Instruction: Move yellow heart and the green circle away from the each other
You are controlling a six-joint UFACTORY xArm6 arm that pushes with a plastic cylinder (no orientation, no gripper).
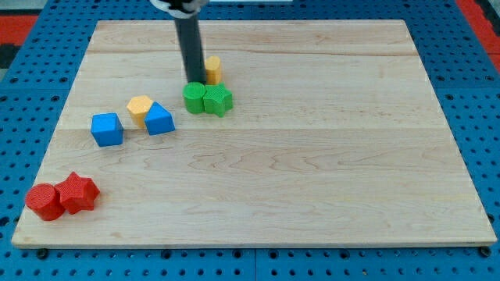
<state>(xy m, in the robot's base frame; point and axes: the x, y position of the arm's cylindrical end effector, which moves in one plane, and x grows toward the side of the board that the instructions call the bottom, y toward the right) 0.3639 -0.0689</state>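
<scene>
- Wooden board [312, 156] carries eight blocks, all in its left half.
- Red cylinder [44, 201] and red star [77, 192] touch near the bottom-left corner; a blue cube [107, 129], a yellow hexagon [140, 108] and a blue block [158, 119] lie at about nine o'clock from the green pair.
- Green star [218, 99] touches the green circle [194, 97] at its three o'clock.
- The tip [194, 80] sits at the circle's twelve o'clock edge; the yellow heart [212, 69], partly hidden by the rod, lies at the tip's one o'clock, just beside it.
- The rod ends plain, with no claw to spread or press.

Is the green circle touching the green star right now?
Yes: the green circle sits flush against the green star, with my tip just above the circle.
</scene>
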